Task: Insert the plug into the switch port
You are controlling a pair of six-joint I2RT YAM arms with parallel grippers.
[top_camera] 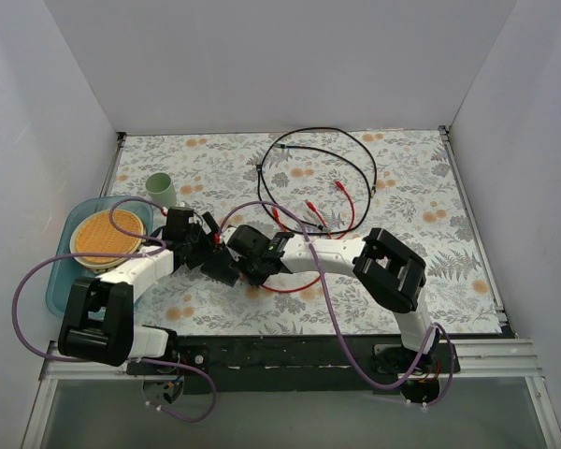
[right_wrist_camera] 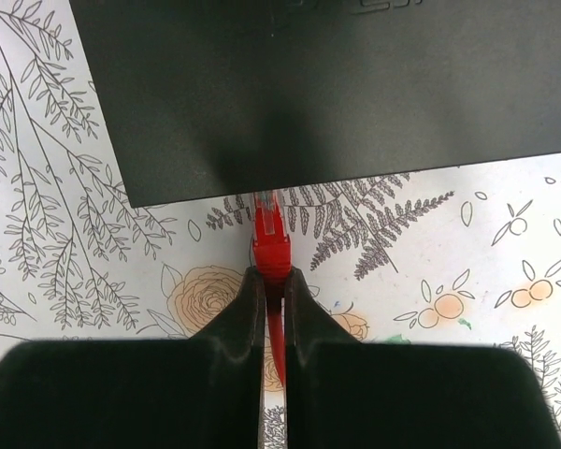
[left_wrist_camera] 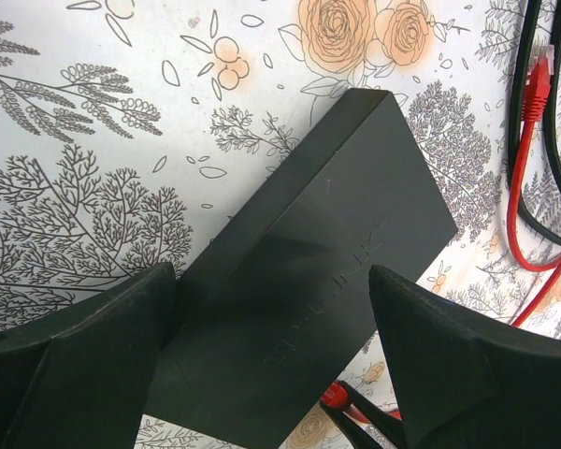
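Pointing straight at the near edge of the flat matte-black rectangular switch (right_wrist_camera: 337, 84), the red clear-tipped plug (right_wrist_camera: 270, 234) sat clamped in the right pincer (right_wrist_camera: 273, 281). Its long axis was square to that edge, its tip at the edge. Entry into a port could not be told. The left pincer (left_wrist_camera: 271, 276) was apart, straddling the switch on the floral counter (left_wrist_camera: 75, 112).
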